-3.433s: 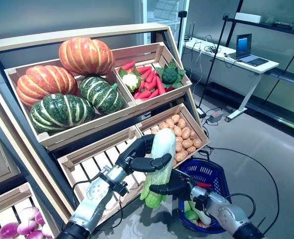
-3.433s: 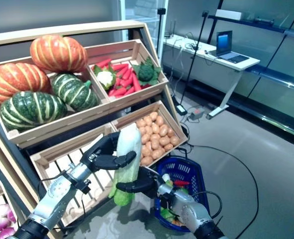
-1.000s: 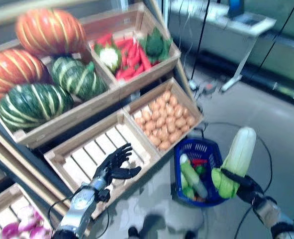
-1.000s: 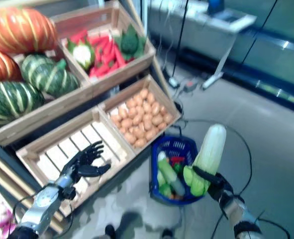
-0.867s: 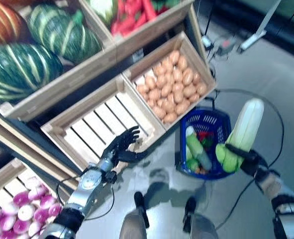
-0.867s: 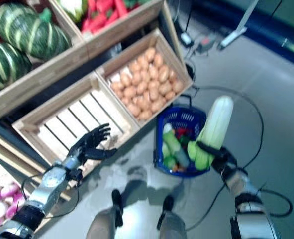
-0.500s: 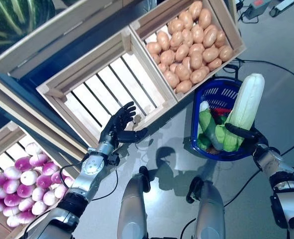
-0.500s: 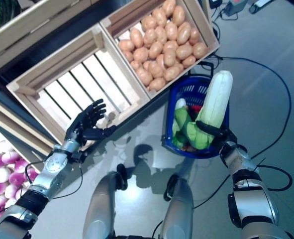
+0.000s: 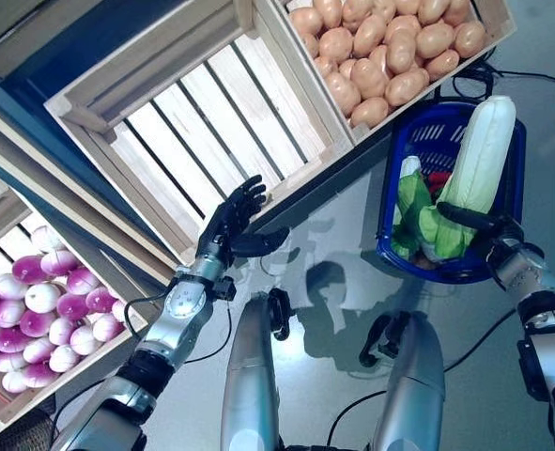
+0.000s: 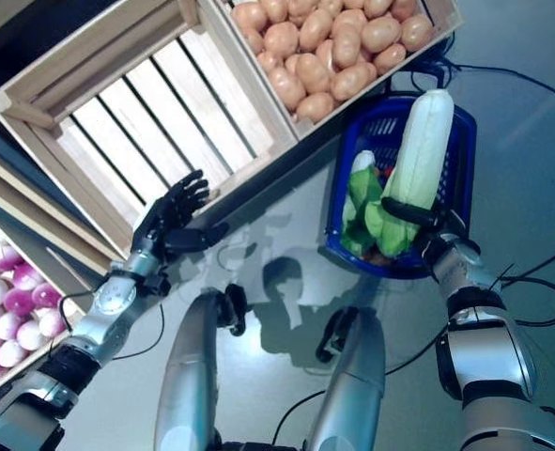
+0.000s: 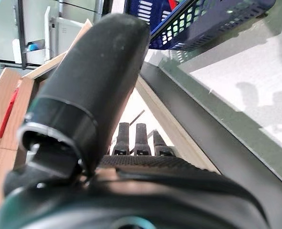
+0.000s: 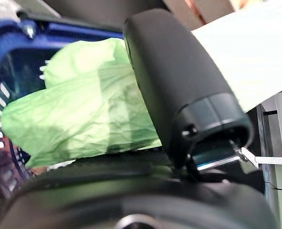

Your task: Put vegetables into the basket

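**Listener:** Where is the vegetable relative to your fingers?

**Me:** My right hand [image 9: 484, 228] grips a long cabbage [image 9: 476, 171] near its leafy green end, thumb across the front and fingers wrapped behind. The pale, smooth, rounded end points away from me. The cabbage hangs over the basket [image 9: 511, 210], just above the greens [image 9: 410, 202] already inside.

**Listener:** What do things look like?

**Me:** The basket is blue plastic mesh, standing on a glossy grey floor [image 9: 329, 282]. Beside it sit slatted wooden crates: one of tan, rounded potatoes [image 9: 382, 47], one empty crate [image 9: 207, 117].

**Listener:** And your other hand?

**Me:** My left hand [image 9: 230, 224] hovers by the empty crate's front edge, fingers spread, holding nothing.
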Robot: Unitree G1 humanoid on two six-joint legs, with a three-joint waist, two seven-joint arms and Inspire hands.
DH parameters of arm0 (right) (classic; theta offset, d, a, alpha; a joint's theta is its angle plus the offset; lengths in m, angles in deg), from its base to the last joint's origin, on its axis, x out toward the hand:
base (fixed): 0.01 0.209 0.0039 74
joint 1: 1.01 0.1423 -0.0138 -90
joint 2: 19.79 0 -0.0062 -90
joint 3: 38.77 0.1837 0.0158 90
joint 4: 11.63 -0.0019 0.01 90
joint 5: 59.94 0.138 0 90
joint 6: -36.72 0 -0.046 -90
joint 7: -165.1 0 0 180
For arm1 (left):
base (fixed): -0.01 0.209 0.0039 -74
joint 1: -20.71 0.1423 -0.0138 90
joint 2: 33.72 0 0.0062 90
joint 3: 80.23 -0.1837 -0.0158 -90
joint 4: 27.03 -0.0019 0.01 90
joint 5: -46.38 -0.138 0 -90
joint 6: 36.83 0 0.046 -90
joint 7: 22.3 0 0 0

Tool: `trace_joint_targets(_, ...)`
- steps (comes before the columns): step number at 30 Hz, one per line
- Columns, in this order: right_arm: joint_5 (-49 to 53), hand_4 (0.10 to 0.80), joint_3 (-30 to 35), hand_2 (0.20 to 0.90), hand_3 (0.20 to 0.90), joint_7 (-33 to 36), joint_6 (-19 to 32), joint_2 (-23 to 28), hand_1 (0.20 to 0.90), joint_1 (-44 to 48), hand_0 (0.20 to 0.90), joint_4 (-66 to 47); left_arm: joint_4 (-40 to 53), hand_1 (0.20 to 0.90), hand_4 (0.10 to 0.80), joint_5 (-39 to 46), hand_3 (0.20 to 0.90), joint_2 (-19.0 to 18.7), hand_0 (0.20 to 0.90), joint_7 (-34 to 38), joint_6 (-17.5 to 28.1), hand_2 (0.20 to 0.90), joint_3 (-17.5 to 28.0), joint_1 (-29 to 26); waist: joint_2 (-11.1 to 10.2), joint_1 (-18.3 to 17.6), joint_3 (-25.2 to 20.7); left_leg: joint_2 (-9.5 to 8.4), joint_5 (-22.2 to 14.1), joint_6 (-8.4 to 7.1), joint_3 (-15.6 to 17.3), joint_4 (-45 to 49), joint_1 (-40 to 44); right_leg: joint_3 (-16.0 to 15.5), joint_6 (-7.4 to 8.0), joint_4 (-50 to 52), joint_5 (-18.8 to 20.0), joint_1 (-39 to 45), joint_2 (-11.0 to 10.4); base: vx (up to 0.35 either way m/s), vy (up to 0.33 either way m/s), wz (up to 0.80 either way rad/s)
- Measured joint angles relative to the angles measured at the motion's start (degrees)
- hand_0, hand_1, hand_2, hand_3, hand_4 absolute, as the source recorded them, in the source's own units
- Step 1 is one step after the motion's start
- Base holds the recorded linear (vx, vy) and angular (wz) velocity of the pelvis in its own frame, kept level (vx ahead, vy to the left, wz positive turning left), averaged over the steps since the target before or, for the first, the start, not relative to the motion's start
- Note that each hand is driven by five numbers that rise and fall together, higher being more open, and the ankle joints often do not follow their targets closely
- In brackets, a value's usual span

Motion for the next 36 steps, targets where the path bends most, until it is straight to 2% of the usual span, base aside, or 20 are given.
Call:
trace_joint_targets(9, 1.38, 0.8, 0.19, 0.9, 0.9, 0.44, 0.0, 1.11, 0.9, -0.13, 0.9, 0.61, -0.04, 0.9, 0.8, 1.06, 0.9, -0.22, 0.9, -0.59, 0.27, 0.9, -0.03, -0.14, 0.02, -0.27, -0.01, 0.22, -0.8, 0.35, -0.4, 1.59, -0.29, 0.19, 0.11, 1.07, -0.51, -0.04, -0.22, 0.001, 0.004, 0.0)
trace_joint_targets(16, 2.94, 0.8, 2.26, 0.9, 0.9, 0.18, 0.01, 1.91, 0.9, -0.95, 0.9, 0.58, -0.24, 0.9, 0.8, 1.84, 0.9, -0.26, 0.9, -2.59, 0.21, 0.9, -0.09, 0.35, -0.05, -0.35, -0.04, 0.91, -1.04, 0.21, 0.49, -1.49, 5.71, -0.52, 0.55, -2.35, -0.4, 5.98, 0.19, 0.038, -0.008, -0.02)
trace_joint_targets(21, 2.9, 0.8, 2.25, 0.9, 0.9, -1.15, 0.03, 2.19, 0.9, -2.65, 0.9, 0.22, -0.22, 0.9, 0.8, 2.79, 0.9, -0.3, 0.9, -3.17, 0.11, 0.9, -0.07, 0.43, -0.41, -0.25, -0.21, 1.93, 0.39, -0.5, 2.06, -8.26, 11.47, -2.28, 1.07, -9.14, 1.28, 11.42, 1.61, 0.054, -0.001, -0.04)
trace_joint_targets(25, 2.9, 0.8, 2.29, 0.9, 0.9, -2.25, 0.19, 1.11, 0.9, -7.87, 0.9, -1.13, -0.4, 0.9, 0.8, 2.61, 0.9, -0.34, 0.9, -4.19, -0.43, 0.9, 0.35, 1.7, -1.37, 0.09, -0.65, 1.88, 2.42, -1.28, 3.81, -17.6, 19.63, -3.88, 2.23, -18.51, 4.11, 18.99, 3.63, 0.141, -0.019, -0.1)
trace_joint_targets(27, 5.89, 0.8, 5.95, 0.9, 0.9, -3.73, 0.86, -1.98, 0.9, -13.67, 0.9, -5.04, -0.47, 0.9, 0.8, 2.04, 0.9, 0.12, 0.9, -5.29, -1.94, 0.9, 2.25, 3.55, -2.24, -0.06, -1.18, 1.86, 4.34, -2.06, 5.03, -24.52, 26.2, -5.24, 2.65, -25.45, 5.92, 25.25, 5.12, 0.247, -0.03, -0.14)
trace_joint_targets(32, 9.25, 0.8, 6.9, 0.9, 0.9, -5.91, 1.16, -10.36, 0.9, -24.16, 0.9, -11.01, -0.18, 0.9, 0.8, -0.4, 0.9, 0.23, 0.9, -7.0, -4.83, 0.9, 4.97, 8.85, -4.09, -0.32, -7.34, 1.74, 8.78, -3.62, 8.34, -41.31, 40.52, -7.75, 3.62, -43.31, 11.64, 38.6, 9.83, 0.206, 0.002, -0.17)
trace_joint_targets(35, 9.33, 0.8, 6.89, 0.9, 0.9, -5.92, 2.51, -13.05, 0.9, -27.36, 0.9, -14.58, -0.13, 0.9, 0.8, -2.64, 0.9, 1.01, 0.9, -7.01, -6.6, 0.9, 5.16, 10.31, -4.43, -0.6, -10.28, 1.02, 10.62, -3.74, 9.56, -47.63, 45.39, -8.15, 4.2, -50.22, 14.09, 43.32, 11.33, 0.194, 0.024, -0.07)
trace_joint_targets(36, 9.34, 0.8, 6.9, 0.9, 0.9, -5.92, 3.59, -14.66, 0.9, -29.92, 0.9, -17.64, 0.02, 0.9, 0.8, -3.44, 0.9, 2.16, 0.9, -7.03, -7.15, 0.9, 5.73, 12.31, -4.46, -0.74, -11.73, 0.66, 11.48, -3.95, 10.16, -50.95, 48.4, -8.15, 4.73, -54.13, 15.43, 46.3, 12.25, 0.158, 0.031, -0.12)
